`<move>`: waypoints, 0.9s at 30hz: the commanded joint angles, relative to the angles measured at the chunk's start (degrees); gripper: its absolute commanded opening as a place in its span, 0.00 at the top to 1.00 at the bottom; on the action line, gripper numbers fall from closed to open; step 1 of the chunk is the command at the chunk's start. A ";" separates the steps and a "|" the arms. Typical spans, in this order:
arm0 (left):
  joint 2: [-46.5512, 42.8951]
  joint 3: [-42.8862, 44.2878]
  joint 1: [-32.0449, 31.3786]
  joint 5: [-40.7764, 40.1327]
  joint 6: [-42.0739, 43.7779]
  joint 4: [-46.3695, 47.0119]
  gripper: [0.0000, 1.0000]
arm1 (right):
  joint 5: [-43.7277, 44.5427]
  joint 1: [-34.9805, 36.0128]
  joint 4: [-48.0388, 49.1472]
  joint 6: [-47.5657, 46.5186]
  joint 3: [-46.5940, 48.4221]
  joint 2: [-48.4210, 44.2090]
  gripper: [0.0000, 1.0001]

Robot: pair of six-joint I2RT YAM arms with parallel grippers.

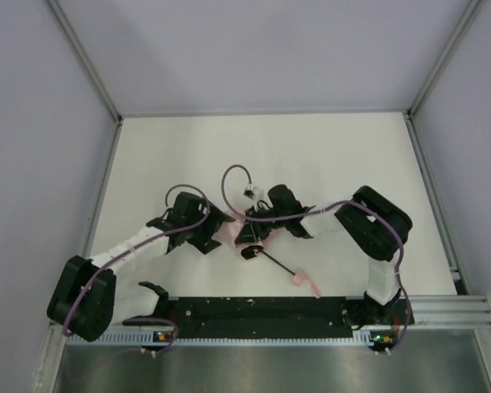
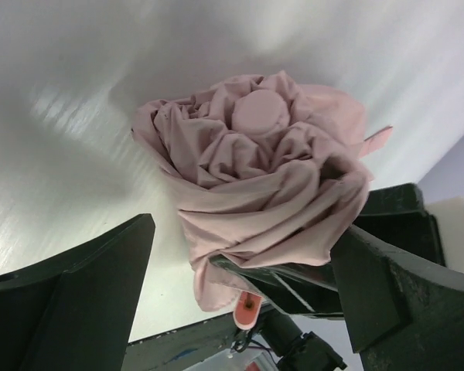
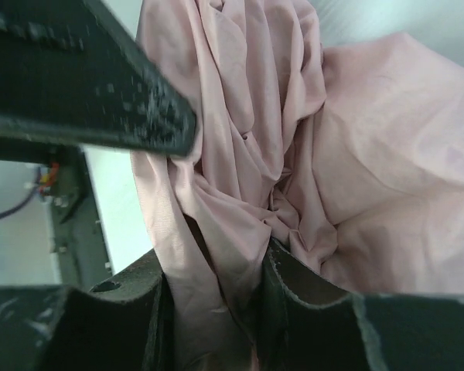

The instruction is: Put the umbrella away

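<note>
Right claw (image 3: 216, 301) pinches umbrella (image 3: 371, 154) fabric up close; overhead, grip apparently hidden.

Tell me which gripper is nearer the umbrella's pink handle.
Right. The right gripper pinches the umbrella's fabric, up the shaft from the handle; the left gripper stands open on the fabric's far side.

Top view: bright, even, diffuse light from overhead. The white surface (image 1: 311, 155) is close to washed out, with only short soft shadows beneath the arms. Enclosure walls lean outward toward the frame edges.

Left wrist view: streaky glare on the surface at upper left. The umbrella (image 2: 255, 170) is in sharp focus, with gentle shading in its folds. The left fingers (image 2: 69, 301) are dark and slightly soft near the lens.

Right wrist view: fabric fills the frame, weave resolved. The right fingers (image 3: 100, 317) are underexposed and speckled. Background at the left edge is blurred.
</note>
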 commanded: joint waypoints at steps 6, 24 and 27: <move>7.82 -2.42 -5.13 -1.47 -6.86 4.50 0.02 | -18.99 -3.43 10.89 24.24 -1.03 10.68 1.00; 14.35 -1.19 -5.04 -4.64 -1.06 6.53 1.00 | -24.11 -7.13 10.51 35.87 4.14 8.85 0.94; 11.81 -1.71 -4.87 -4.99 -2.20 7.85 1.00 | -20.86 -8.35 3.02 33.32 5.03 4.03 0.75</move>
